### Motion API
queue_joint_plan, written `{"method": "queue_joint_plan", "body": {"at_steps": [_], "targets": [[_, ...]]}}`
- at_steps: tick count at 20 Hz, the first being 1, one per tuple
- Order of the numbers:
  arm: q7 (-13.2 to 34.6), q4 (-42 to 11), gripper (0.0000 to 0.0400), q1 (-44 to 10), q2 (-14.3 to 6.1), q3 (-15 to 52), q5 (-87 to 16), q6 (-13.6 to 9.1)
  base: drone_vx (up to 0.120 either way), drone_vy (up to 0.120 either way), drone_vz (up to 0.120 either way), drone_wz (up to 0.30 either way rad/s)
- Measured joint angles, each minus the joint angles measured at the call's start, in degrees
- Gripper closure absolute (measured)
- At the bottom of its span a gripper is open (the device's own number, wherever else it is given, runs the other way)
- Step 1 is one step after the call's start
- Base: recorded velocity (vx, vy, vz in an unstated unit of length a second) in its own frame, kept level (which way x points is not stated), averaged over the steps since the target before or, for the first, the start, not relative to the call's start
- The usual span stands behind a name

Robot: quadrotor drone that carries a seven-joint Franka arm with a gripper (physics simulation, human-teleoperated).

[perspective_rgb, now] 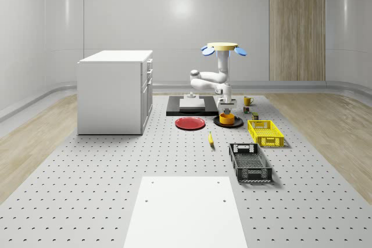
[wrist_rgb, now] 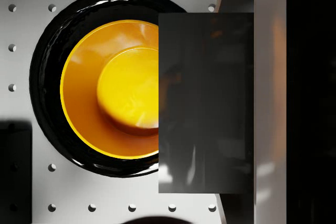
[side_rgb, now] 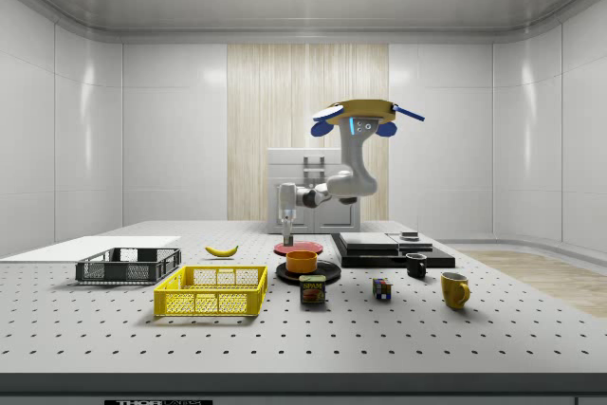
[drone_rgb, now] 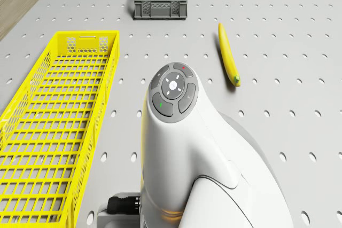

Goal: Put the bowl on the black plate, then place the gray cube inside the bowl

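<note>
We are holding the arm (side_rgb: 365,116) over the perforated tabletop (perspective_rgb: 116,166), gripper (perspective_rgb: 227,106) clamping the gray cube (wrist_rgb: 206,103) above the orange bowl (wrist_rgb: 113,87), already seated on the black plate (wrist_rgb: 47,77), for the drop.

On the perforated worktop (perspective_rgb: 87,172) a red plate (perspective_rgb: 190,123) lies near a white cabinet (perspective_rgb: 115,91). A banana (perspective_rgb: 210,138) lies between the red plate and a dark gray crate (perspective_rgb: 250,162). A yellow basket (perspective_rgb: 265,132) stands just beside the crate. In the side view a can (side_rgb: 313,290), a small colored cube (side_rgb: 382,288), a black mug (side_rgb: 415,266) and a yellow mug (side_rgb: 454,288) stand apart from each other.
</note>
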Motion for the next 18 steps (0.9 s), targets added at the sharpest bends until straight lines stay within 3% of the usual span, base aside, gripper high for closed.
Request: {"method": "queue_joint_plan", "body": {"at_steps": [2,8,14,18], "targets": [[0.0,0.0,0.0150,0.0,-0.1,0.0,0.0,0.0,-0.120,0.000,0.000,0.000],[0.0,0.0,0.0150,0.0,-0.2,0.0,0.1,0.2,-0.120,0.000,-0.120,0.000],[0.1,0.0,0.0150,-0.1,-0.3,0.0,0.1,0.3,-0.013,0.060,0.000,0.000],[0.1,0.3,0.0150,-0.3,-0.4,-1.1,-0.9,0.8,0.000,0.000,0.000,0.000]]}}
